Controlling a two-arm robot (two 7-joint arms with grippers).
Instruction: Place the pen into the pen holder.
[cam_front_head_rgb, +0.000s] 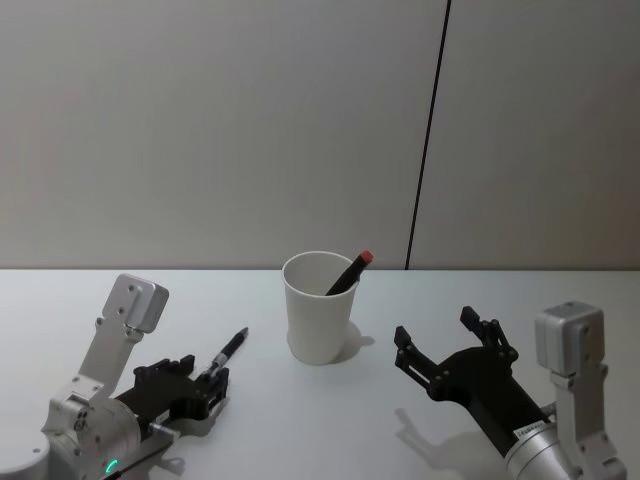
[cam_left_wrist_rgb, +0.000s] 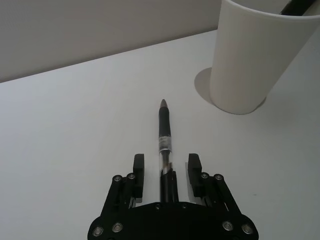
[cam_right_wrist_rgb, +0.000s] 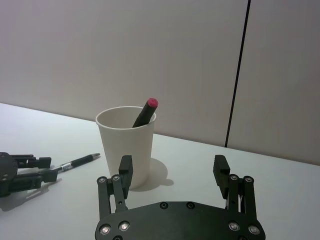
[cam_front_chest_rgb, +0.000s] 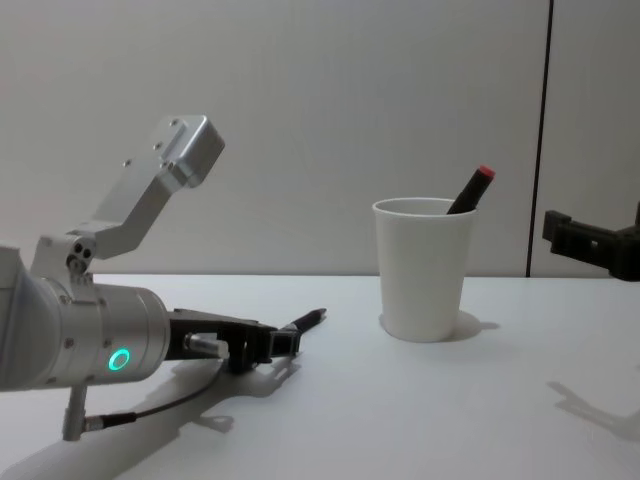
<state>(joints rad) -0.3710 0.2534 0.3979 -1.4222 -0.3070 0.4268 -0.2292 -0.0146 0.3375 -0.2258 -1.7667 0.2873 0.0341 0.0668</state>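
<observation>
Left tool (cam_left_wrist_rgb: 166, 160), fingers spread, straddles the pen (cam_left_wrist_rgb: 164, 127) lengthwise; pen holder (cam_left_wrist_rgb: 250, 60) stands ahead, rightward; right tool (cam_front_head_rgb: 436, 328) spread, idle.

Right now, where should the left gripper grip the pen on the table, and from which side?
Probably the pen's rear barrel, from the end away from the pen holder: it lies flat, pointing there, between the left gripper's open fingers.

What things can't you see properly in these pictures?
Red-capped pen: its lower part, head view, hidden by the pen holder wall.
Black pen: its back end, left wrist view, under the left gripper.
Right gripper: chest view, cut off by the right edge.
</observation>
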